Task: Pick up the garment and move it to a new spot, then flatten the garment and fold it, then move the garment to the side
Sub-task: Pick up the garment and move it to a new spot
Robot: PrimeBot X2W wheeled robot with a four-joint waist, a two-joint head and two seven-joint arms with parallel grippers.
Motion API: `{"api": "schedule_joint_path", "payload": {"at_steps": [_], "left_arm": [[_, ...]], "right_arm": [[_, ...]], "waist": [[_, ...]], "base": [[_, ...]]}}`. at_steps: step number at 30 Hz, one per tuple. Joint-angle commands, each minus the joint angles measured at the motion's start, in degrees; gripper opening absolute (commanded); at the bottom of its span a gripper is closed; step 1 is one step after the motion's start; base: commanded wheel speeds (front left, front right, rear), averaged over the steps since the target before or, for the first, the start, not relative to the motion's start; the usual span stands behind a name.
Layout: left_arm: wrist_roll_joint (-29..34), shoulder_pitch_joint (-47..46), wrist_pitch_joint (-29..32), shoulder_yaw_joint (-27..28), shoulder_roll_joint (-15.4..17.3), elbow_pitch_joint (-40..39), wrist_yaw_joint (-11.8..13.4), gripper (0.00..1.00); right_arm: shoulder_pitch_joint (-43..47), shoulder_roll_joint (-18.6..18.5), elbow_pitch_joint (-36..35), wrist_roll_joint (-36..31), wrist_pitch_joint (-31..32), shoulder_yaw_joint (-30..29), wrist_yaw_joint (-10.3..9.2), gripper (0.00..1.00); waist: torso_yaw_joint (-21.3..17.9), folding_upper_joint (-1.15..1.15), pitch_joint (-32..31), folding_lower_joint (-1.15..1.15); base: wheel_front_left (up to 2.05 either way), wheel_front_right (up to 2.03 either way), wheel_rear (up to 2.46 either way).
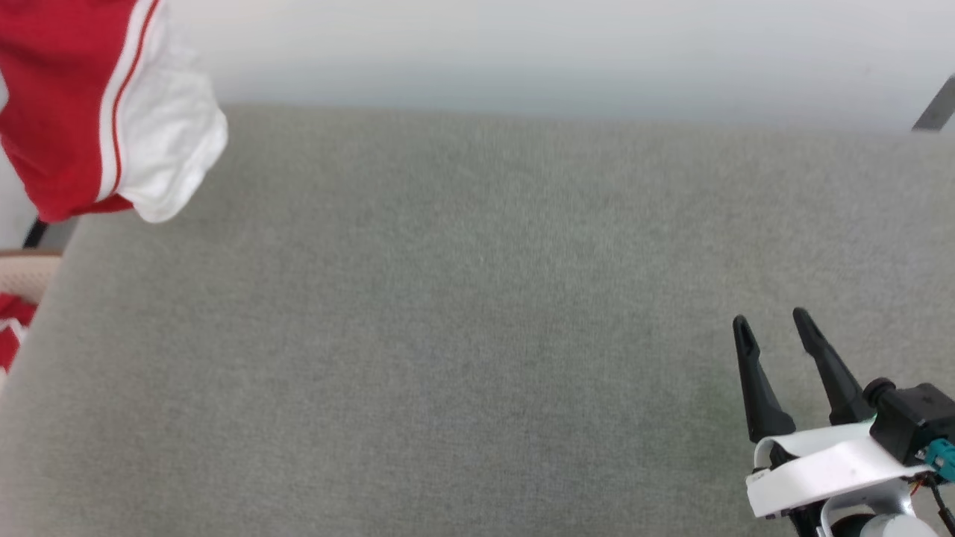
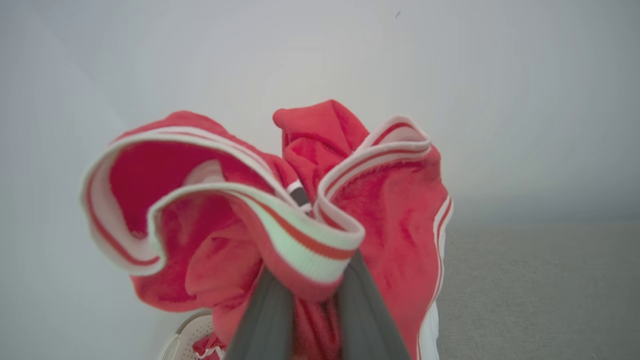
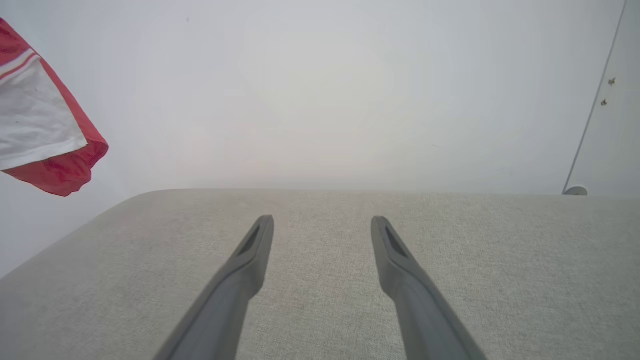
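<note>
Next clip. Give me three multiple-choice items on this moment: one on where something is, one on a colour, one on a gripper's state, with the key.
1. In the head view, where is the garment?
A. lower right
B. upper left
C. centre
2. What colour is its sleeve?
A. blue
B. black
C. white
3. How is the right gripper?
A. open, empty
B. shut on the garment
C. shut, empty

Key:
1 B, it shows at that view's upper left corner.
2 C, the sleeve beside the red body is white.
3 A, its fingers stand apart over the bare grey surface.
</note>
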Motion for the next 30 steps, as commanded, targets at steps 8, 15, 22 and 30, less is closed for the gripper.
{"api": "schedule_joint_path", "payload": {"at_steps": [8, 15, 22, 30], "left_arm": [[-2.9, 5.7, 8.1, 0.5, 1.7, -15.1, 3.4, 0.00], [-6.2, 13.3, 15.9, 1.9, 2.6, -32.6, 10.2, 0.00], [-6.0, 18.7, 21.1, 0.0, 1.3, -46.4, 16.1, 0.00], [-5.1, 22.0, 23.7, -4.7, -2.0, -51.9, 18.7, 0.00]], "right_arm": [[1.8, 0.0, 1.2, -0.2, -0.9, -0.9, 0.02, 1.00], [1.6, -1.3, 1.9, -1.2, -1.2, -4.4, 0.02, 1.00], [0.6, -2.7, 4.0, -1.8, -2.1, -9.3, 0.02, 1.00], [0.2, -1.3, 6.2, -2.9, -3.6, -13.0, 0.02, 1.00]], "waist": [[-2.5, 0.00, -8.4, 0.00], [-7.3, 0.00, -8.4, 0.00], [-12.5, 0.00, -6.7, 0.00], [-17.4, 0.00, -3.6, 0.00]], "base": [[0.00, 0.00, 0.00], [0.00, 0.00, 0.00], [0.00, 0.00, 0.00], [0.00, 0.00, 0.00]]}}
